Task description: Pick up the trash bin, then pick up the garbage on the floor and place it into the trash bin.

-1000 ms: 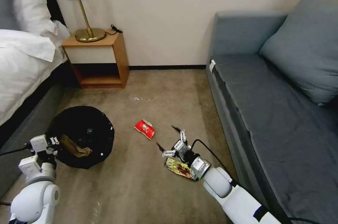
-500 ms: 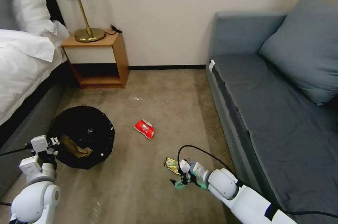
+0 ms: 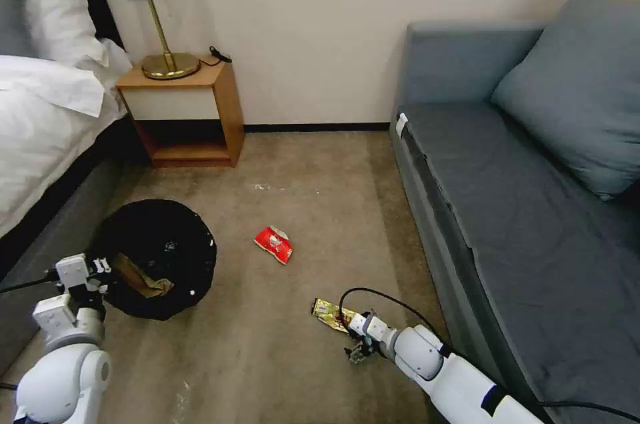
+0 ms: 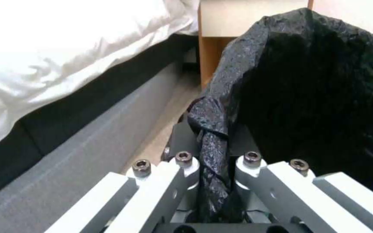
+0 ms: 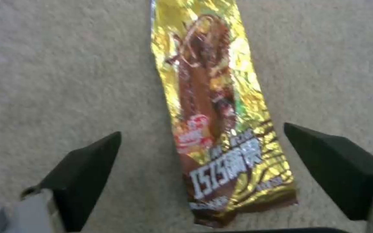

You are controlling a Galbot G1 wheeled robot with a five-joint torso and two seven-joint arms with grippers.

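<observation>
A gold-yellow bar wrapper (image 5: 221,119) is seen lying flat on the beige carpet (image 3: 307,171), long and narrow, with a brown chocolate bar printed along it, a small red mark and white lettering near one end. It is framed between the two black fingertips (image 5: 83,174) of the right gripper (image 3: 359,348), which are spread wide on either side of it and are not touching it. In the head view the wrapper's far end (image 3: 327,310) is shown to the left of that gripper, on the side away from a grey sofa (image 3: 533,211).

A red snack packet (image 3: 274,245) is seen farther out on the carpet, well apart from the wrapper, crumpled with a torn white edge.

The trash bin (image 3: 157,257) is seen beside the bed (image 3: 40,124), round and low, covered in crinkly black plastic, with a crumpled brown paper piece (image 3: 140,277) inside. The left gripper (image 4: 212,152) is closed on the bin's rim, a fold of the black bag being pinched between its fingers.

A wooden nightstand (image 3: 187,111) with a brass lamp (image 3: 163,44) stands against the pale wall between bed and sofa. A grey cushion (image 3: 573,84) rests on the sofa.
</observation>
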